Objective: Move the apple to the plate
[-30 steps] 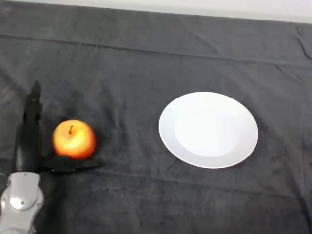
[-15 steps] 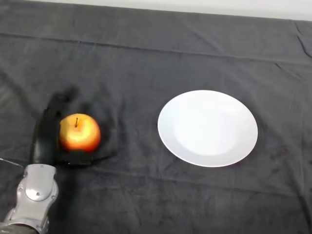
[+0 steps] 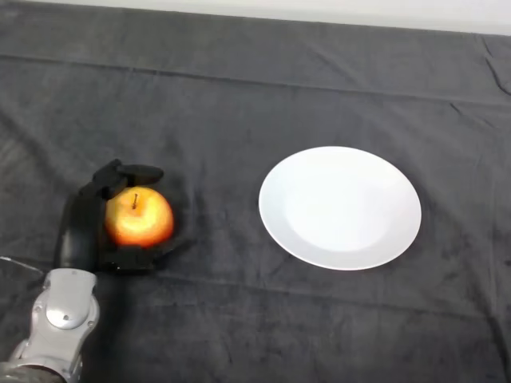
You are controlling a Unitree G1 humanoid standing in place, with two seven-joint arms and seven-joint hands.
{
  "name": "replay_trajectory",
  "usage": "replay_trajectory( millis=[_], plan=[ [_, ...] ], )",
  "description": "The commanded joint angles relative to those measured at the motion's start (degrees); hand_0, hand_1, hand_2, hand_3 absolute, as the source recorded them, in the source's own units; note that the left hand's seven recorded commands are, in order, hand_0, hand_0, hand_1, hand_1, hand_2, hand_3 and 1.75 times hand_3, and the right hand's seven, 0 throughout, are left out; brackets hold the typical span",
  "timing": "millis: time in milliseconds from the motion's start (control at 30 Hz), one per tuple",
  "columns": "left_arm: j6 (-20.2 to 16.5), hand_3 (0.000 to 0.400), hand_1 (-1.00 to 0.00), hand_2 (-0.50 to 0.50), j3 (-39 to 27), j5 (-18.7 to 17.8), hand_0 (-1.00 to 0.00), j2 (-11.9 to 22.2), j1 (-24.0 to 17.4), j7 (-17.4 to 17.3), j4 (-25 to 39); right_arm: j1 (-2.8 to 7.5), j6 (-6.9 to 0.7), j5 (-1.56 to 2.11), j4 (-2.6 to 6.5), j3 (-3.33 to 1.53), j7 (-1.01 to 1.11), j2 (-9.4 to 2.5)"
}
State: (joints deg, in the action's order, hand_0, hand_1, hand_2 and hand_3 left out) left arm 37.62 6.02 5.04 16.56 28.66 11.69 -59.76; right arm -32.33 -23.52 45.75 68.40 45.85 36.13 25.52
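A red and yellow apple [image 3: 140,218] with its stem up sits at the left of the dark cloth. My black left hand [image 3: 81,231] is wrapped around it: the fingers [image 3: 128,172] curl over its far side and the thumb lies under its near side. The palm presses against the apple's left. A round white plate [image 3: 340,207] lies bare to the right of the apple, about a hand's width of cloth away.
The dark wrinkled cloth [image 3: 255,96] covers the whole table. A pale strip [image 3: 319,12] runs along the far edge. My silver-grey forearm [image 3: 60,319] comes in from the lower left corner.
The fingers were straight beside the apple and have curled over its top. Hand and apple have shifted a little to the right, toward the plate.
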Motion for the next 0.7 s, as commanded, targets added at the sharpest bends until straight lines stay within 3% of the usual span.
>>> replay_trajectory(
  millis=[33, 700],
  plan=[
    [-0.41, 0.400, -1.00, 0.00, 0.31, 1.05, -1.00, 1.63, 3.81, 0.74, -1.95, -0.04, 0.26, -0.19, 0.23, 0.81, -0.24, 1.48],
    [-7.95, 0.400, -1.00, 0.00, 6.20, 3.39, -1.00, -2.15, 5.41, 6.71, 12.66, 0.02, 0.28, -0.20, 0.07, 0.77, -0.30, 1.40]
  ],
)
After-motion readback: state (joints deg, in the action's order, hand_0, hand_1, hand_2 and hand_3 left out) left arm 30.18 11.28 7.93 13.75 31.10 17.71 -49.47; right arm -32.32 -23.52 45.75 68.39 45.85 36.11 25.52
